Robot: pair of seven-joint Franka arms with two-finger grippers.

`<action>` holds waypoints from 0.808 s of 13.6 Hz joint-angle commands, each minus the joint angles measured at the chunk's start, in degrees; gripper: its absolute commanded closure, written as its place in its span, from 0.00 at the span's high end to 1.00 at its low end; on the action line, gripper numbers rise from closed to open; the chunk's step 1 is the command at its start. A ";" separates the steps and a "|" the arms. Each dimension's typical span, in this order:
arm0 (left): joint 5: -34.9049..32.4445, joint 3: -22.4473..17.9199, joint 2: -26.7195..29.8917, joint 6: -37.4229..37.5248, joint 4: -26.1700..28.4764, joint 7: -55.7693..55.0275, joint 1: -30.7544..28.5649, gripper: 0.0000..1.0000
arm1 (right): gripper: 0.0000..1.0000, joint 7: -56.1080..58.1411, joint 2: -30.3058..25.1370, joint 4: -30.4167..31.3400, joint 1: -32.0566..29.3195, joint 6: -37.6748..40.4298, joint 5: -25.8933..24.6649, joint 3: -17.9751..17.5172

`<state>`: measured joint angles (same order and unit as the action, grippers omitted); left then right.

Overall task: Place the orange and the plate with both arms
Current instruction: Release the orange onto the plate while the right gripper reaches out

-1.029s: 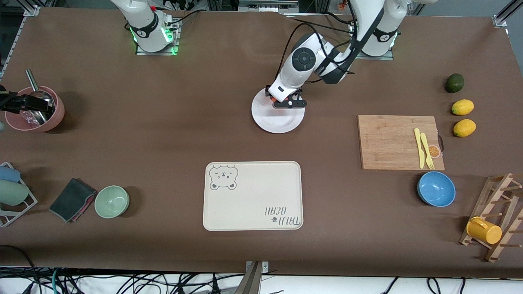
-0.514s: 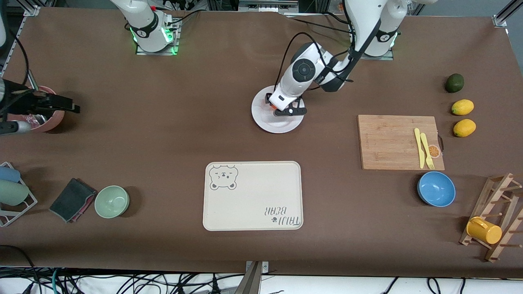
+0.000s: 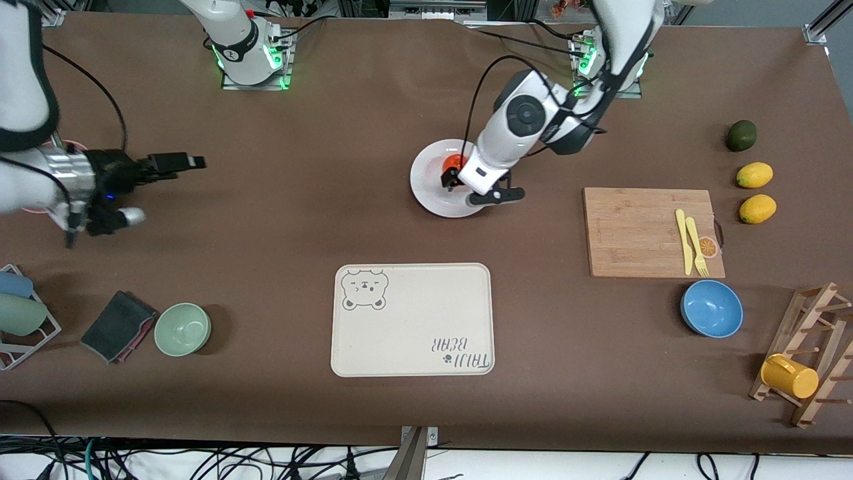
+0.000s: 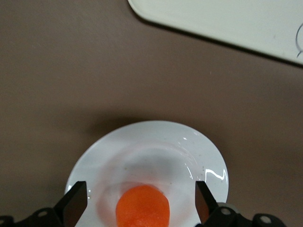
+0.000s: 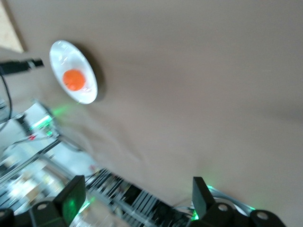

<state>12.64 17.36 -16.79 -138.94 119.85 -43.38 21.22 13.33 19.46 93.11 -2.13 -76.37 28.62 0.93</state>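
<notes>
With the small round bright orange fruit (image 3: 455, 162) resting on the plain round glossy white plate (image 3: 432, 197), mid-bench and farther from the front camera than the cream bear-printed tray (image 3: 412, 320), the left claw (image 3: 484, 189) hangs over the plate's rim, its fingers spread wide and empty. The right claw (image 3: 163, 173), likewise open and empty, is over bare brown bench toward its own end. To my eye the plate comes next: grip its rim squarely and lift level, so the fruit cannot roll.
</notes>
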 commanded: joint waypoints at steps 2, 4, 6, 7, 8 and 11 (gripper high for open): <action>0.99 0.21 10.62 7.35 2.13 9.24 -10.64 1.00 | 1.00 1.08 5.94 5.29 2.21 -5.52 9.75 -1.01; 0.99 -0.22 14.06 13.49 1.79 15.49 -16.63 1.00 | 1.00 1.44 6.29 8.31 5.88 -10.09 14.17 -1.10; 0.99 -2.07 16.86 14.74 1.70 24.36 -20.15 1.00 | 1.00 1.44 7.25 9.36 11.68 -15.62 16.28 -1.10; 0.99 -2.33 18.71 17.53 1.52 26.14 -22.25 1.00 | 1.00 1.96 7.69 11.02 13.89 -19.31 18.47 -1.19; 0.81 -3.73 19.60 20.35 0.39 26.42 -22.89 1.00 | 1.00 5.62 7.78 13.04 16.08 -23.26 21.18 -1.54; -9.10 -6.73 23.46 26.86 -2.33 28.69 -24.20 1.00 | 1.00 16.35 8.91 18.33 22.24 -35.23 31.20 -1.98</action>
<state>7.33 11.05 3.76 -115.95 118.81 -17.22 -1.84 23.43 28.45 107.89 17.84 -106.84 54.83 -1.27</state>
